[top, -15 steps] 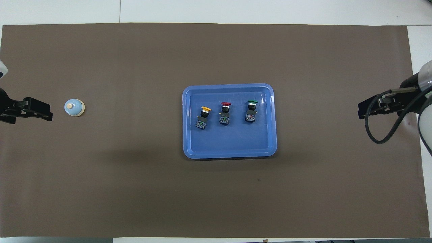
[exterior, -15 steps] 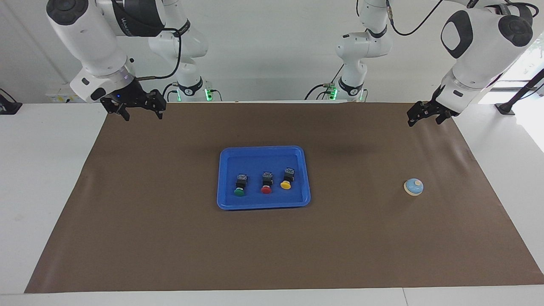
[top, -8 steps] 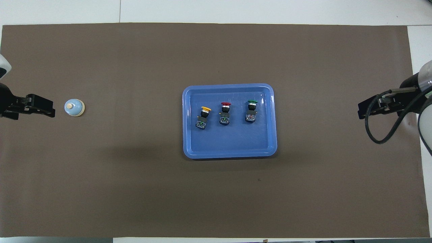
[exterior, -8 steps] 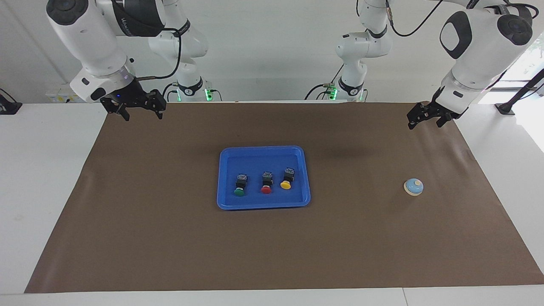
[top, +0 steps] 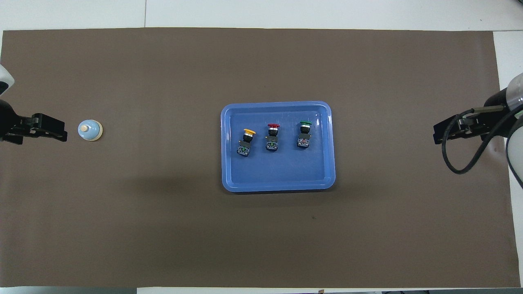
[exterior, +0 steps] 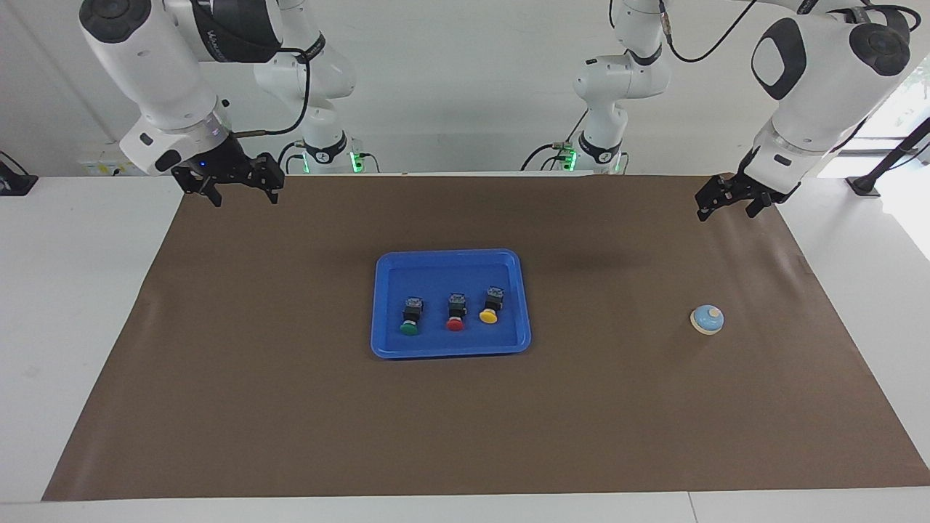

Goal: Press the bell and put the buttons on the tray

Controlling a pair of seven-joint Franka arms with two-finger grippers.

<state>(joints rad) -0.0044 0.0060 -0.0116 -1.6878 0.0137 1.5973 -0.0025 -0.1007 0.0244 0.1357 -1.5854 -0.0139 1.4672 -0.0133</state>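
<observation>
The blue tray (exterior: 450, 256) (top: 278, 105) lies mid-mat. Three buttons stand in a row inside it: green (exterior: 409, 327) (top: 305, 130), red (exterior: 455, 324) (top: 273, 134) and yellow (exterior: 488, 315) (top: 247, 139). The light-blue bell (exterior: 707, 319) (top: 90, 130) sits alone on the mat toward the left arm's end. My left gripper (exterior: 725, 209) (top: 61, 134) hangs open and empty over the mat's edge at that end, well above the bell and apart from it. My right gripper (exterior: 245, 200) (top: 436, 136) hangs open and empty over the mat's edge at the right arm's end.
A brown mat (exterior: 290, 407) covers most of the white table (exterior: 73, 290). Wide bare mat surrounds the tray and the bell. A black cable (top: 461, 163) loops from the right wrist.
The left gripper has barely moved. The right arm, the tray, the buttons and the bell have not moved.
</observation>
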